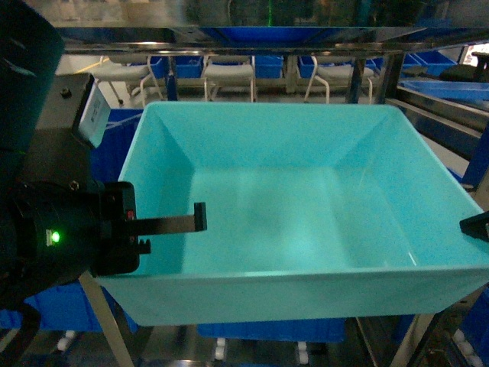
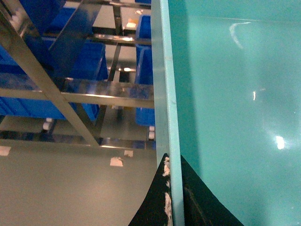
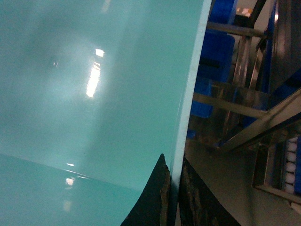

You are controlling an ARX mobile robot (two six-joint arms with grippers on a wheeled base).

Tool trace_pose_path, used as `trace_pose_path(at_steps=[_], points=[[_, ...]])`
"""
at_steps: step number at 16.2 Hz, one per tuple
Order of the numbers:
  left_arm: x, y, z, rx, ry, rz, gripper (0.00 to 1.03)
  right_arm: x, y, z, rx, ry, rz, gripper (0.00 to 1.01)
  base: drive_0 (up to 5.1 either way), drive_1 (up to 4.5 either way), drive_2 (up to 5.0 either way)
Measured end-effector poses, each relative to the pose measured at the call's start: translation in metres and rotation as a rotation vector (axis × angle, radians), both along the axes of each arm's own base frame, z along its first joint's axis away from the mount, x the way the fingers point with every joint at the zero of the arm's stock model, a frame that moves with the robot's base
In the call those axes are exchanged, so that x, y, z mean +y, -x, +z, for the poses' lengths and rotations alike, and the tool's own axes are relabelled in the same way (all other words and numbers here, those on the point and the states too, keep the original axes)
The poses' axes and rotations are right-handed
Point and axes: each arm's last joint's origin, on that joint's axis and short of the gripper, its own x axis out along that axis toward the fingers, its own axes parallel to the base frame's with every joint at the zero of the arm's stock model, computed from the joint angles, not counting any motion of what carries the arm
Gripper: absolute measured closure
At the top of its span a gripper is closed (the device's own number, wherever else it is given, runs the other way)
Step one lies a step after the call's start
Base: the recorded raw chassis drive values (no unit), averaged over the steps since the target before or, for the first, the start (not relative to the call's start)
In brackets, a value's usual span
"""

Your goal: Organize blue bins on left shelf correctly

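A light turquoise bin hangs tilted in the air and fills the head view. My left gripper is shut on its left wall, one finger inside the bin and the other hidden outside. The left wrist view shows the thin rim pinched by the left gripper. My right gripper is shut on the opposite wall; only a dark tip of it shows in the head view. Steel rails of the shelf rack with white rollers lie below and behind the bin.
Dark blue bins sit on the rack under the turquoise one, and others stand on levels to both sides. An upper steel rail crosses above. A roller strip runs at the right. Grey floor lies beneath.
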Motion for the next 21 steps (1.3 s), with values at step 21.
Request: trace_pose_path(at_steps=[21], points=[[-0.007,-0.022,-0.028,0.145,0.003,0.007,1.01,0.0,-0.01,-0.031,0.133,0.025,-0.008,0.99,-5.0,2.37,2.4]])
